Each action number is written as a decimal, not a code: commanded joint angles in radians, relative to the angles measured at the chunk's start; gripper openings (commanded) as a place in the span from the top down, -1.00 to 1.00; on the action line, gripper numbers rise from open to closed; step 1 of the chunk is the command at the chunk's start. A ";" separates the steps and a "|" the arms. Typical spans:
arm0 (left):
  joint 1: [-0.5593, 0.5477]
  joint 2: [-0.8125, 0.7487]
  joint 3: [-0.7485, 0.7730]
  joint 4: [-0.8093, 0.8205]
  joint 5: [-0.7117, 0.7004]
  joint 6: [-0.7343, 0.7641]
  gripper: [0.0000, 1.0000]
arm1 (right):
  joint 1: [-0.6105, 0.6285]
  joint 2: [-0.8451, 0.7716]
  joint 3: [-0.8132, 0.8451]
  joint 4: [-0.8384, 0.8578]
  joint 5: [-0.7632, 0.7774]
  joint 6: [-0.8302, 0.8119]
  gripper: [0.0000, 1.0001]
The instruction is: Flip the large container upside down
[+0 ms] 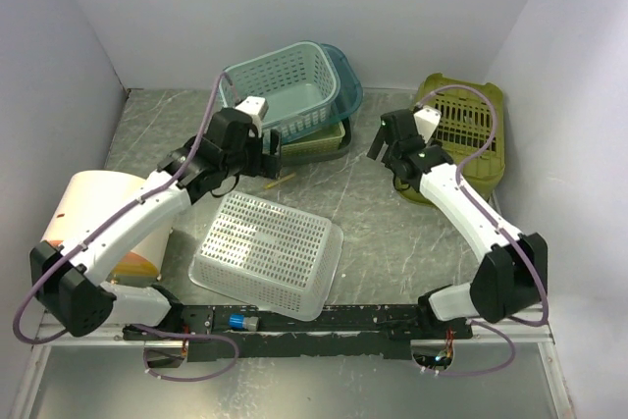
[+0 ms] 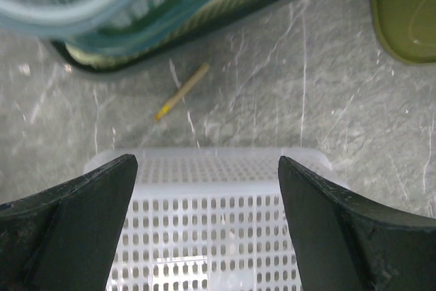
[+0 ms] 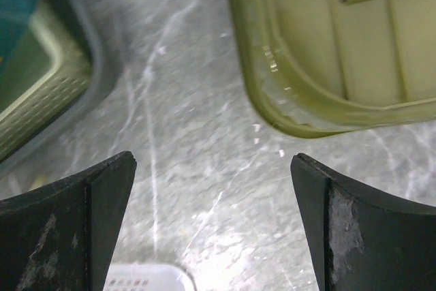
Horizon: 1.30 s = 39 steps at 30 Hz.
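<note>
Across the bench (image 1: 392,233), the white perforated basket (image 1: 267,252) lies just beneath the left tool (image 2: 208,168). Its holed base faces up and its rim sits down, but the large container, the light teal basket on the stack, is still to be flipped. Ahead of that tool sits the stack of teal baskets (image 1: 294,95); ahead of the right tool (image 3: 212,161), the olive crate (image 3: 340,39). Both tools are spread wide, holding nothing. Next we should reach on and close the left tool on the light teal basket without nudging the white one or the small stick (image 2: 180,92).
</note>
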 commanded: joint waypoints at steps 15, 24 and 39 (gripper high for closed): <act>0.016 0.446 0.565 0.041 0.051 0.526 -0.91 | 0.016 -0.249 -0.116 0.214 -0.241 -0.152 -0.98; 0.030 0.613 0.656 -0.009 0.112 0.606 -0.91 | 0.017 -0.284 -0.140 0.188 -0.216 -0.147 -0.99; 0.028 0.591 0.804 0.036 0.070 0.564 0.86 | 0.016 -0.311 -0.106 0.139 -0.183 -0.122 -0.99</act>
